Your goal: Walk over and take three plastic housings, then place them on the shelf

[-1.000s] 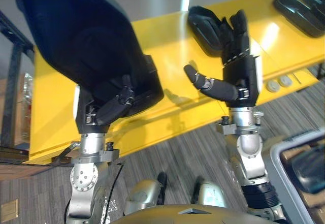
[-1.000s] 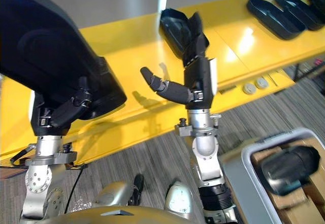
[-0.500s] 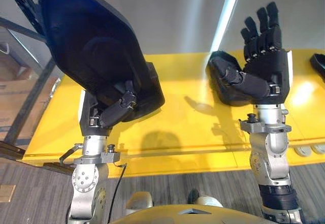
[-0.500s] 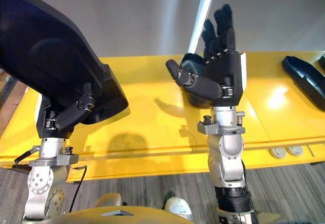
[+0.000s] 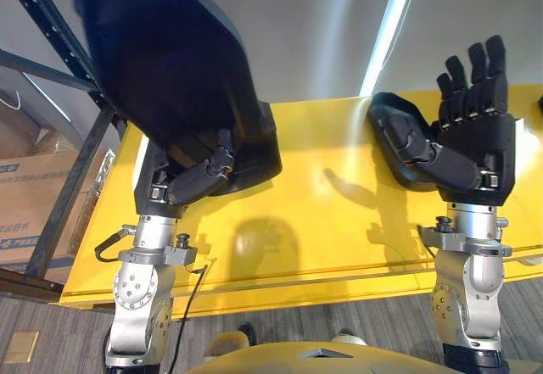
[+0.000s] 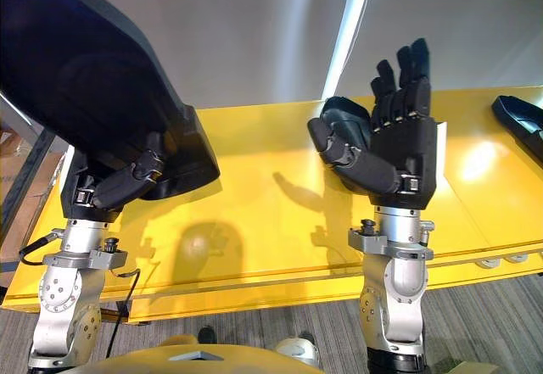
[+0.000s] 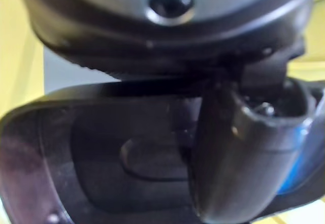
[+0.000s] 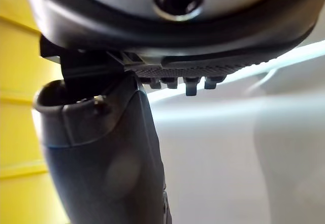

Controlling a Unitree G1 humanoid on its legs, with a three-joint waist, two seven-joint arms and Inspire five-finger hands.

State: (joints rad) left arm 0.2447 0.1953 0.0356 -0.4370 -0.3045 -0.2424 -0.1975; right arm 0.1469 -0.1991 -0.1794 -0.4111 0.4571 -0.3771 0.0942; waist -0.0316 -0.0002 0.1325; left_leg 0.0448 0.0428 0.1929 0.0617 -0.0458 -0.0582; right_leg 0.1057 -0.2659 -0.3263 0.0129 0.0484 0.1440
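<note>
The left hand's (image 5: pixel 166 191) fingers are clamped on the lower end of a large black plastic housing (image 5: pixel 165 69). In the left wrist view the thumb (image 7: pixel 238 158) lies across the housing's recessed face. The held housing is lifted clear of the yellow desk (image 5: pixel 305 221). Its long axis rises from the hand, up and towards the robot's left, and its far end is near a black metal rack (image 5: pixel 59 81). The right hand (image 5: pixel 479 149) is raised over the desk with its fingers (image 5: pixel 472 73) straight, slightly apart and pointing up. Its thumb is out to the side and it holds nothing.

Three housings can be counted: one held and two on the desk. The second housing (image 6: pixel 338 113) lies just behind the right hand, partly hidden by it, so its direction cannot be told. The third housing (image 6: pixel 519 120) lies at the desk's right end and is cut off by the edge of the view. Its length slants from far-left to near-right. Several cardboard boxes stand on the floor beside the rack.
</note>
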